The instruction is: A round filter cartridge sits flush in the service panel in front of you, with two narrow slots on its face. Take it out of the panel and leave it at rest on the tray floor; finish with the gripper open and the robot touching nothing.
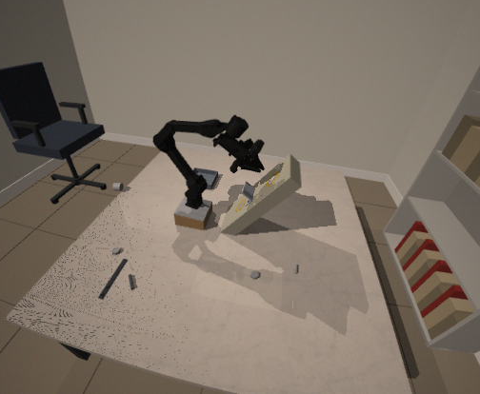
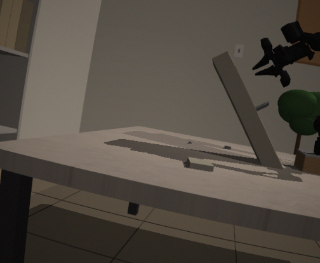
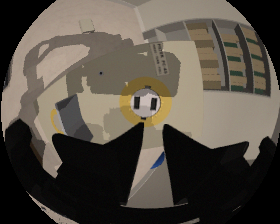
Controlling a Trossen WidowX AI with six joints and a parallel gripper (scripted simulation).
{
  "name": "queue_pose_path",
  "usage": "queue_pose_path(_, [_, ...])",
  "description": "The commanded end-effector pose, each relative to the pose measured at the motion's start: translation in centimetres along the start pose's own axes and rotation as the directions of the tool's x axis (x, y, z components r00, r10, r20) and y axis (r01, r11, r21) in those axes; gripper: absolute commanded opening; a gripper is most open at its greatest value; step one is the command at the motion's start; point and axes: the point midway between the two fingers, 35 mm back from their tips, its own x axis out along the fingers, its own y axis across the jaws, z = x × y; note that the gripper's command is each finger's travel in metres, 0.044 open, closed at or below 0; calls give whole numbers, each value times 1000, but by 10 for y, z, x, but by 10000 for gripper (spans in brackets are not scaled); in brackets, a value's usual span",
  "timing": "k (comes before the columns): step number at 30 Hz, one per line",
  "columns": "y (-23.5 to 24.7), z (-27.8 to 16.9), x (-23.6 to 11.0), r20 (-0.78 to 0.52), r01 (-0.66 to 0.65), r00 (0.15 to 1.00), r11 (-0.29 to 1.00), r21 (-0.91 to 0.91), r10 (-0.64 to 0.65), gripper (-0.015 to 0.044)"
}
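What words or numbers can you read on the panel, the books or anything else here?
The only text in any view is small print on the panel, too small to read for sure.
Panel: yellow rings, small dark marks and a small printed label.
Cartridge: two dark slots, no label.
Books on the shelf: plain spines, no titles visible.
Wall plate: just a dark slot.
Gripper: plain black, holding nothing.

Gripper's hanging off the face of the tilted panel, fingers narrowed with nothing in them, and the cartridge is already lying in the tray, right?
Not the last part. The wrist view shows the cartridge seated in its yellow-ringed hole in the panel, not in the tray. The gripper does hang off the panel face, narrowed and holding nothing.
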Motion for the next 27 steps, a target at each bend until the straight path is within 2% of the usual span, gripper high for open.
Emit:
queue_pose_path(1, [7,5,-2,26,-17,1000,1000,5,17,95])
queue_pose_path(10, [7,5,0,26,-17,1000,1000,5,17,95])
queue_pose_path(27, [6,5,28,27,-15,1000,1000,5,15,95])
